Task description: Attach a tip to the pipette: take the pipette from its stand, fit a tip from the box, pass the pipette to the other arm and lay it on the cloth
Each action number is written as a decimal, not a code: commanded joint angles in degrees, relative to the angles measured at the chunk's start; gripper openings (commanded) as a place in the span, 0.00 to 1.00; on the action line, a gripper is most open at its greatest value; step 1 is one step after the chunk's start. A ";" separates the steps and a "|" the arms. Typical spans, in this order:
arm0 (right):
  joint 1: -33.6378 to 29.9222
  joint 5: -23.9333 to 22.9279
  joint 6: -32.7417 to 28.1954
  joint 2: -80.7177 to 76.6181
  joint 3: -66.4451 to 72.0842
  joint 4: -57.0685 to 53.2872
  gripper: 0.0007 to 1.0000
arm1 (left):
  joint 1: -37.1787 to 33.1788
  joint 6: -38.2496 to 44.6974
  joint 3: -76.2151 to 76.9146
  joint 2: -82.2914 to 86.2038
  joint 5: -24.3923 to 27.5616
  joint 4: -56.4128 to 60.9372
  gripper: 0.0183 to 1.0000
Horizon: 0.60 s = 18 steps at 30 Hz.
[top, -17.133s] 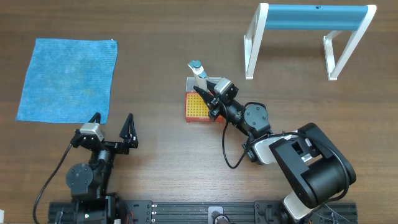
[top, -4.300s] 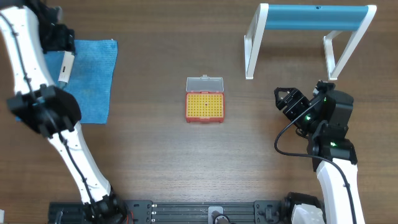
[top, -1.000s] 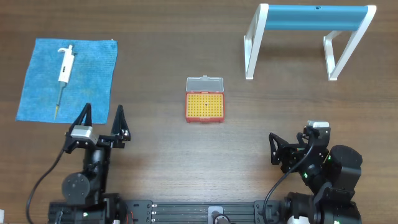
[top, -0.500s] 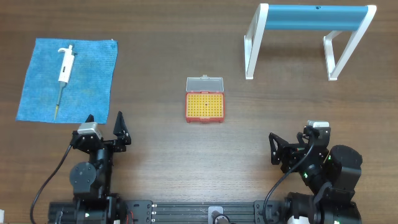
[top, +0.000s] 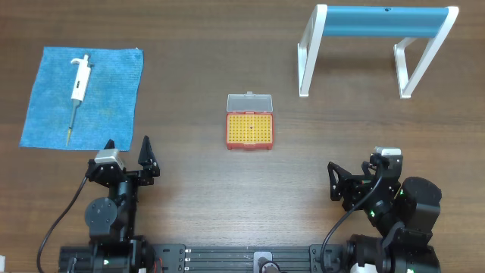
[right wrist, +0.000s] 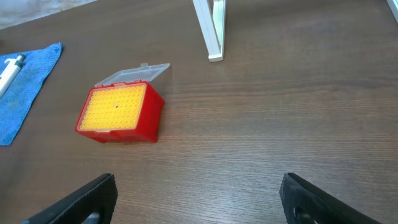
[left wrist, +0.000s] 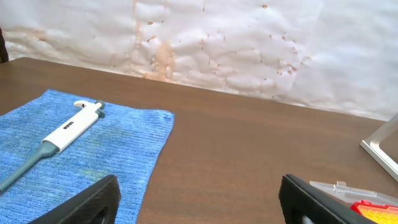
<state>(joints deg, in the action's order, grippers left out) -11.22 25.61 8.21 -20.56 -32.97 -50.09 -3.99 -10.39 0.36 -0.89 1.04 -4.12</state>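
Observation:
The white pipette [top: 78, 81] with a yellow tip lies lengthwise on the blue cloth [top: 106, 106] at the far left; the left wrist view shows the pipette [left wrist: 68, 130] resting on the cloth [left wrist: 124, 149]. A red tip box [top: 249, 130] with its clear lid open sits mid-table, and the right wrist view shows the tip box [right wrist: 121, 112] from the side. My left gripper [top: 126, 155] is open near the front left, just short of the cloth, holding nothing. My right gripper [top: 350, 180] is open near the front right, also holding nothing.
The white and blue pipette stand [top: 379, 30] is at the back right, and one stand leg [right wrist: 211, 28] shows in the right wrist view. Bare brown tabletop lies between the tip box and both grippers.
Over the last second the left gripper drew back slightly toward its base. Earlier, the left arm laid the pipette on the cloth and both arms returned to the front.

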 commanded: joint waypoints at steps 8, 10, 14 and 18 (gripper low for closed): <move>0.46 -4.24 -2.34 1.38 0.66 3.43 0.85 | -0.13 0.13 -0.04 0.52 -0.81 -0.46 0.82; 1.31 -6.71 -2.75 3.28 3.06 11.96 0.85 | -0.13 0.13 -0.04 0.52 -0.81 -0.46 0.82; 4.72 -16.37 -8.63 10.03 13.66 37.18 0.85 | -0.13 0.13 -0.04 0.52 -0.81 -0.46 0.82; 5.55 -20.72 -13.29 15.34 25.83 54.58 0.85 | -0.13 0.13 -0.04 0.52 -0.81 -0.46 0.82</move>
<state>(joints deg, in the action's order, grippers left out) -6.33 11.33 0.60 -8.34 -15.70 -2.85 -3.99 -10.39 0.36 -0.80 1.04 -4.12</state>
